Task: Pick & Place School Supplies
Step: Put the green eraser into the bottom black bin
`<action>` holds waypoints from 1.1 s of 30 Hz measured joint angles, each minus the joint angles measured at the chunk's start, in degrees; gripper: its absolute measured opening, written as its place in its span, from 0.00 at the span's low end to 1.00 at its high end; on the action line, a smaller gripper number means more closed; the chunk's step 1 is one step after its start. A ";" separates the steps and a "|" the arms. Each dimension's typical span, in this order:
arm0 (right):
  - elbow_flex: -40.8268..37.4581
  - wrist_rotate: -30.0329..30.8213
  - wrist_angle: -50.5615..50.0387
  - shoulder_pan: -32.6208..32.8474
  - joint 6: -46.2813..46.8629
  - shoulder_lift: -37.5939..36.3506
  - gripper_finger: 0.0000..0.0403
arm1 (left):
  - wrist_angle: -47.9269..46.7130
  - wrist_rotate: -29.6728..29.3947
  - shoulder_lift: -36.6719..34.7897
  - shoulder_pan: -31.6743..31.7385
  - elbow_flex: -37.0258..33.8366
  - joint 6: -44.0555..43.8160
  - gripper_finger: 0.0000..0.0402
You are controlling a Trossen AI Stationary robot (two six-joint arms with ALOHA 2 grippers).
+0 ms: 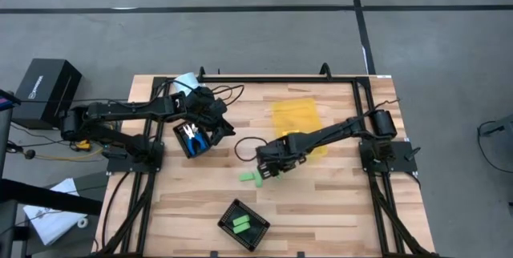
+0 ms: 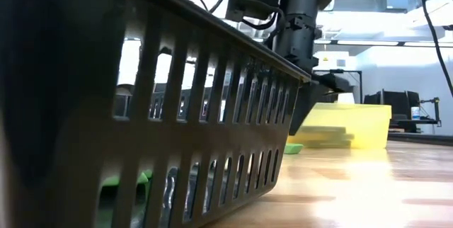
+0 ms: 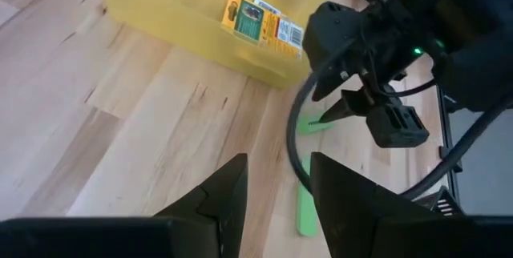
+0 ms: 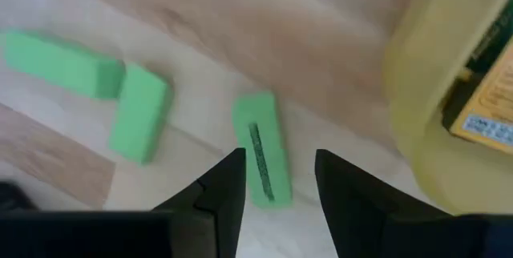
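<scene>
Green-white labels (image 3: 255, 18), writing unreadable

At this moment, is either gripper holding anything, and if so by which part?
Nothing is held. The right gripper hangs open over a green piece lying on the table; the left gripper is open and empty above bare wood, near the scissors tray.

Light-green pieces (image 4: 261, 159), translucent yellow bin (image 1: 296, 118), black slatted tray (image 1: 244, 224).

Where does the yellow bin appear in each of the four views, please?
High view: yellow bin, centre, above the right hand.
Low view: right of middle.
Left wrist view: top.
Right wrist view: right edge.
Shared landmark: the orange packs inside it.
</scene>
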 joint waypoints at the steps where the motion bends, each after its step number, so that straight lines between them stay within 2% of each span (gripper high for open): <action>1: 0.00 0.10 0.61 -0.21 -0.58 0.06 0.36 | 0.00 0.00 0.00 0.00 0.00 0.00 0.33; 8: 0.26 -1.70 5.71 -0.25 -1.53 2.36 0.35 | 0.12 -0.11 0.00 0.00 -0.02 0.00 0.33; 22: 0.04 -1.84 2.61 -0.33 -3.95 2.07 0.34 | 0.24 -1.05 0.00 0.00 -0.09 0.50 0.33; 30: -0.04 -3.42 1.14 6.09 5.35 -1.80 0.33 | 1.03 -1.05 0.00 0.00 -0.11 -0.44 0.33; 33: -0.02 -0.22 -3.20 9.19 9.96 -4.81 0.33 | 2.34 -1.05 0.00 0.00 -0.11 -0.68 0.33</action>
